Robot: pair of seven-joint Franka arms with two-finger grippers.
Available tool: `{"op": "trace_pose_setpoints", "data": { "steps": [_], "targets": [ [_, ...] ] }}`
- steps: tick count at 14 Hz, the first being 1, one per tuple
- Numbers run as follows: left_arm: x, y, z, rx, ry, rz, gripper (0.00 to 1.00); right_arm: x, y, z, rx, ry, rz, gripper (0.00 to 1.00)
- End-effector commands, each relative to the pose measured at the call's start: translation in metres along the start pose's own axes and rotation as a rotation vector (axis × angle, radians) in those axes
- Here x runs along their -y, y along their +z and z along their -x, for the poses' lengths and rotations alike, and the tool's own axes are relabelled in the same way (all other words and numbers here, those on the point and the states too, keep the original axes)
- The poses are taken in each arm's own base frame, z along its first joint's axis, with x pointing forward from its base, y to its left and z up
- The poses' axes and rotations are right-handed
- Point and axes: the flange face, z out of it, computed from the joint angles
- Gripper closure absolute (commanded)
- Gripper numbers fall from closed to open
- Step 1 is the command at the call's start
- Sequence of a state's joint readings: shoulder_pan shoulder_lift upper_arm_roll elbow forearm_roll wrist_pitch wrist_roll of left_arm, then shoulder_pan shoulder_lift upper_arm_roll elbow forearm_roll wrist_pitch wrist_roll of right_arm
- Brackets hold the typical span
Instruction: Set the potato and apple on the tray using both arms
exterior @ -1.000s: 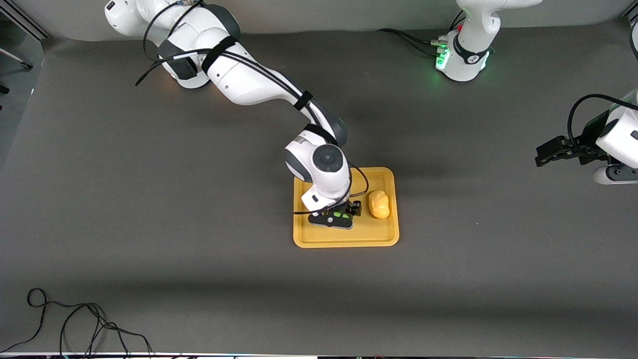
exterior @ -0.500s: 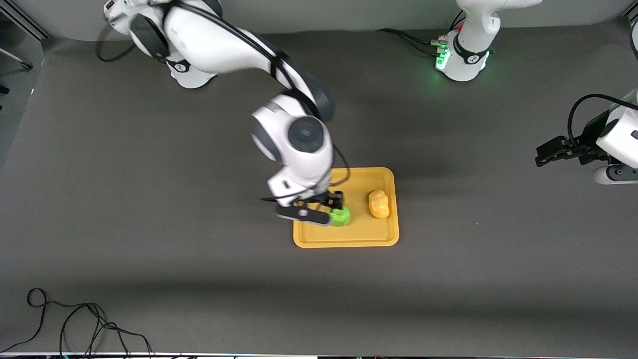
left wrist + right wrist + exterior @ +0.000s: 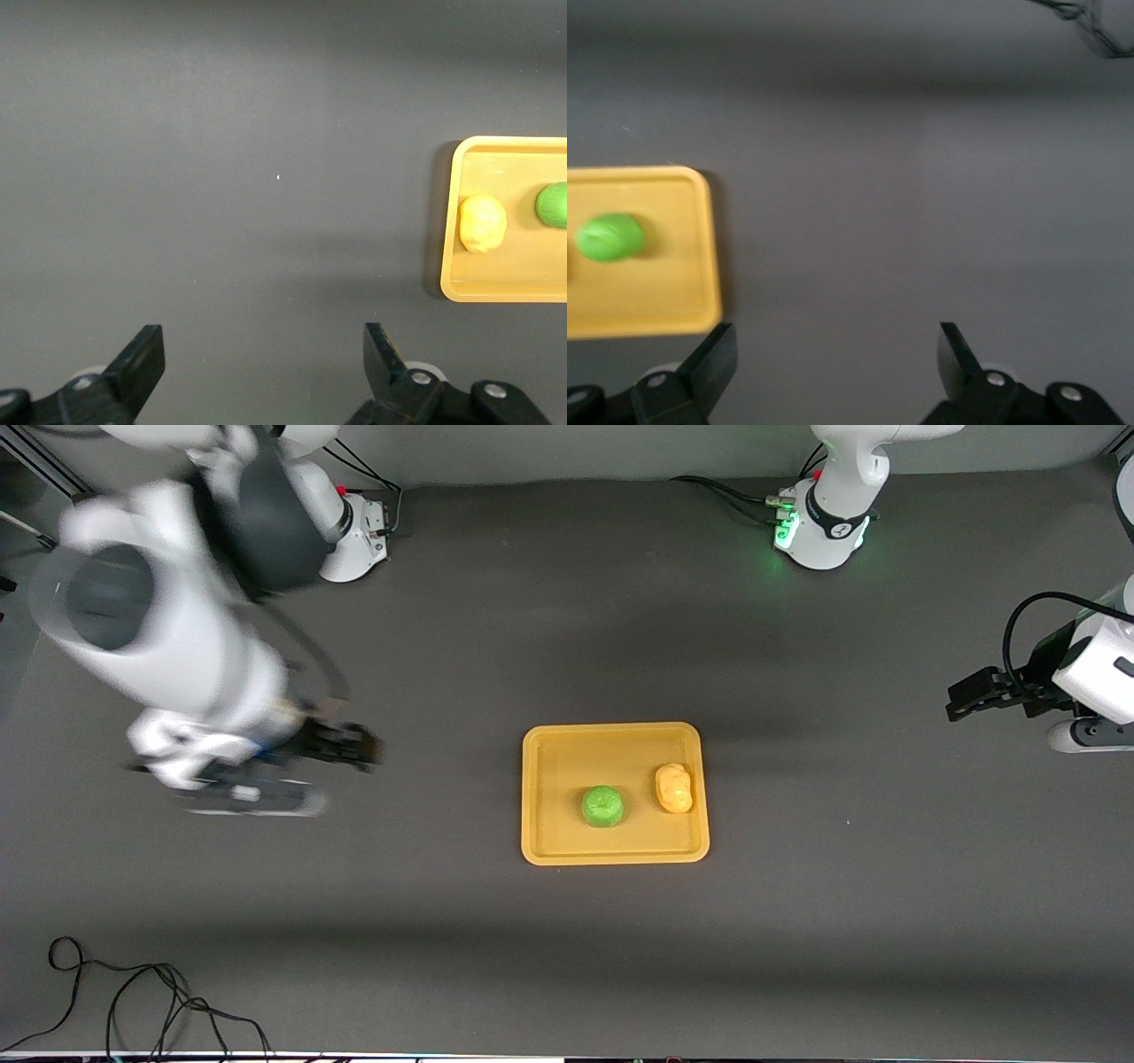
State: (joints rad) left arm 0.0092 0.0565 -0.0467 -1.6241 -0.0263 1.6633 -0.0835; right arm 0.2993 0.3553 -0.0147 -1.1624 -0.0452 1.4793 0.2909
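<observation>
Now one apple (image 3: 602, 806), one potato (image 3: 674, 788) on tray (image 3: 567, 744), two claws (image 3: 966, 700) (image 3: 341, 746) released.

A dark grey table mat (image 3: 567, 948) covers the whole surface. A thin black cable (image 3: 133, 1001) lies looped on it at about 7 o'clock from centre, close to the front camera, toward the right arm's end.

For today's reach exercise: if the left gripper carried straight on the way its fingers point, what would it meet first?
Probably only bare table: the open left gripper points down at it, with the tray off to one side.
</observation>
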Motion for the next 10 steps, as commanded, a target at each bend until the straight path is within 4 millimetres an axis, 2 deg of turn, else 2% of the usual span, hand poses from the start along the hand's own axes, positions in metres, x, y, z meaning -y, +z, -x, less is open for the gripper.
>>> {"op": "trace_pose_setpoints", "data": {
  "steps": [1, 3, 6, 8, 10],
  "targets": [
    [-0.004, -0.004, -0.001, -0.009, -0.016, -0.009, 0.00, -0.097, -0.013, 0.042, 0.017, -0.068, -0.045, 0.00],
    [-0.002, -0.005, -0.001, -0.012, -0.017, -0.010, 0.00, -0.163, -0.020, 0.046, 0.009, -0.063, -0.072, 0.00],
    [0.005, -0.005, -0.002, -0.011, -0.015, -0.012, 0.00, -0.227, -0.015, 0.055, -0.008, -0.033, -0.072, 0.00],
    [0.004, -0.004, -0.002, -0.011, -0.014, -0.015, 0.00, -0.234, -0.002, 0.061, -0.019, -0.022, -0.068, 0.00],
    [0.006, -0.006, -0.003, -0.018, -0.015, -0.020, 0.00, -0.228, 0.005, 0.062, -0.019, -0.021, -0.061, 0.00]
  ]
}}
